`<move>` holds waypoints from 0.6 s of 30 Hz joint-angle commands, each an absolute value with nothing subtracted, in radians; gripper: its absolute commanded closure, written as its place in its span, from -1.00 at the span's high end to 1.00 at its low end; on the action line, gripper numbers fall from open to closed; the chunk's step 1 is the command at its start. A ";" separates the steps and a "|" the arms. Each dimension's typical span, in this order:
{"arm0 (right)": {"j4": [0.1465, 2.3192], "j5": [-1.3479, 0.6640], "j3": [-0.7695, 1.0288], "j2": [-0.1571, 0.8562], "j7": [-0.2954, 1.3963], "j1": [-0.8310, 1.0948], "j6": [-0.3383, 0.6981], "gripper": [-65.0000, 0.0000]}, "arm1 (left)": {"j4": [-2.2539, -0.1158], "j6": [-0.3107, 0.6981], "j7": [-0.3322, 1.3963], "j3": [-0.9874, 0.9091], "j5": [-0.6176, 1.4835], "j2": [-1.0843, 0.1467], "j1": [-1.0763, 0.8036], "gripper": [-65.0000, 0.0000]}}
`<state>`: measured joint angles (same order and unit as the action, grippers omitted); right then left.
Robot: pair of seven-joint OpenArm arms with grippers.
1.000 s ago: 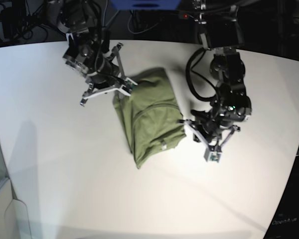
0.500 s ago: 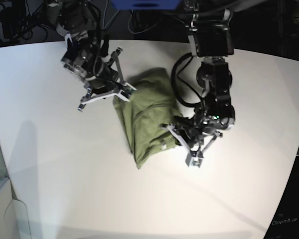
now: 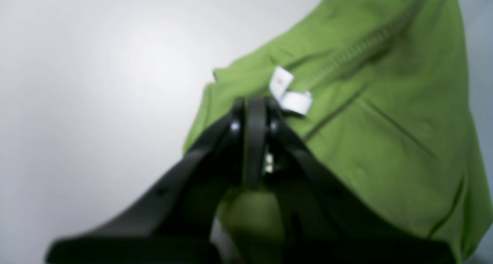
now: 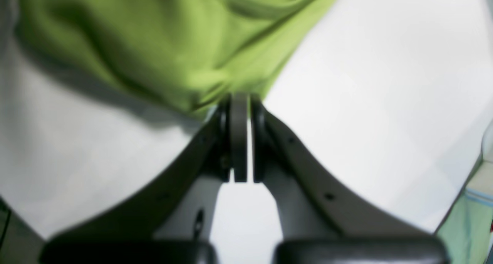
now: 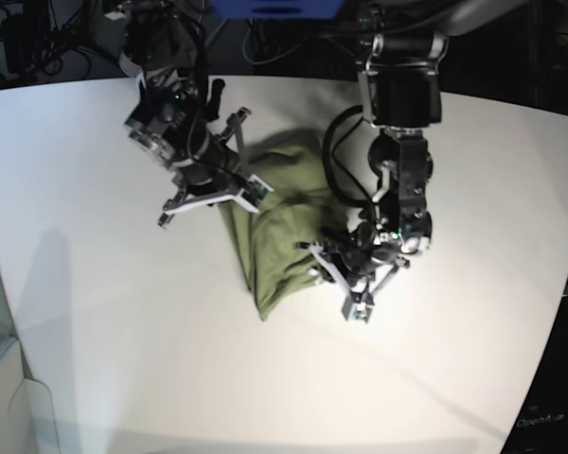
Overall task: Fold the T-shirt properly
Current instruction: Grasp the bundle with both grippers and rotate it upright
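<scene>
Right now the T-shirt [image 5: 284, 227] lies folded into a long bundle near the middle of the white surface [image 5: 114, 331], a little toward the far edge, with both arms bent over it. The right arm's fingers [image 4: 239, 102] are pressed together at the far-left corner of the bundle, with no green cloth pinched between them; the blur makes it hard to say how near their tips are to it. The left arm's fingers [image 3: 254, 106] are closed as well, tips over the shirt's right-hand side, just beside the small pale tag [image 3: 289, 92]; the view is too soft to tell if they hold any fabric. A stitched seam runs away from the tag across the cloth.

From the base view the near end of the bundle points toward the front edge. Wide bare surface spreads to the front and left of the shirt, and more lies to the right. Dark cables and gear [image 5: 38, 38] crowd the space behind the far edge.
</scene>
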<state>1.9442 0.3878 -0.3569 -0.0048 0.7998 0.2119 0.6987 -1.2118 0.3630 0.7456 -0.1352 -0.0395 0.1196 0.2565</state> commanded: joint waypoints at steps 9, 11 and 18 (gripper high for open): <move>1.960 0.381 -0.364 -0.107 0.782 0.185 0.698 -1.00 | -1.173 0.369 0.674 -0.133 -0.025 0.130 0.308 -0.98; 1.960 0.381 -0.364 -0.111 0.780 0.180 0.698 -1.00 | -1.156 0.369 0.673 -0.133 -0.025 0.127 0.309 -0.98; 1.939 0.377 -0.360 -0.105 0.776 0.173 0.698 -1.00 | -1.144 0.369 0.673 -0.133 -0.025 0.114 0.321 -0.98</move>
<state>1.9251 0.3832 -0.3592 -0.0994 0.7933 0.1829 0.6994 -1.1290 0.3664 0.6914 -0.1349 -0.0364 0.1108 0.2943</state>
